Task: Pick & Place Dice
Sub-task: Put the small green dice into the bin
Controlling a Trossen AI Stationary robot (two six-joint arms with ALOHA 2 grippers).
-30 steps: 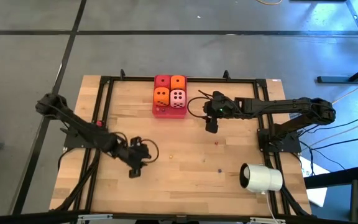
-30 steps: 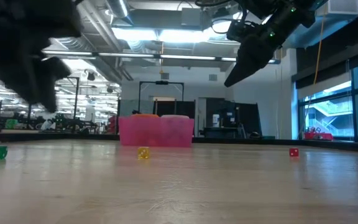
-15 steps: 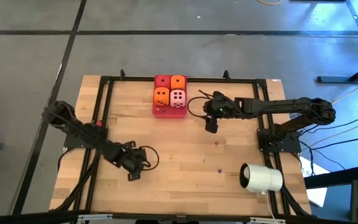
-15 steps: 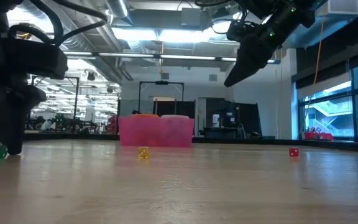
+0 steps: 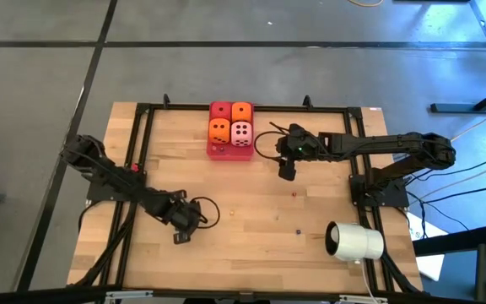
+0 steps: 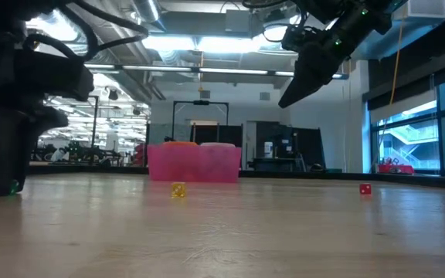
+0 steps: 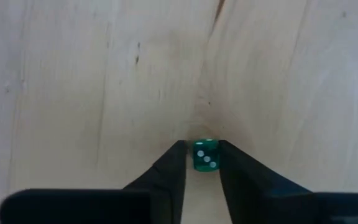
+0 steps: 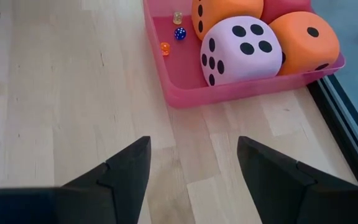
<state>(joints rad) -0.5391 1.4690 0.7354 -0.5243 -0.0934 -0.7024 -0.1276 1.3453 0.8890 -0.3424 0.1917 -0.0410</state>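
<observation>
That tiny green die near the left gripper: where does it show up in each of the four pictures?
High view: not discernible, hidden under the left gripper.
Low view: green die at far left, beside the dark gripper.
Left wrist view: die on the table between the fingertips.
Right wrist view: not in it.
Shared landmark: the pink tray.
</observation>
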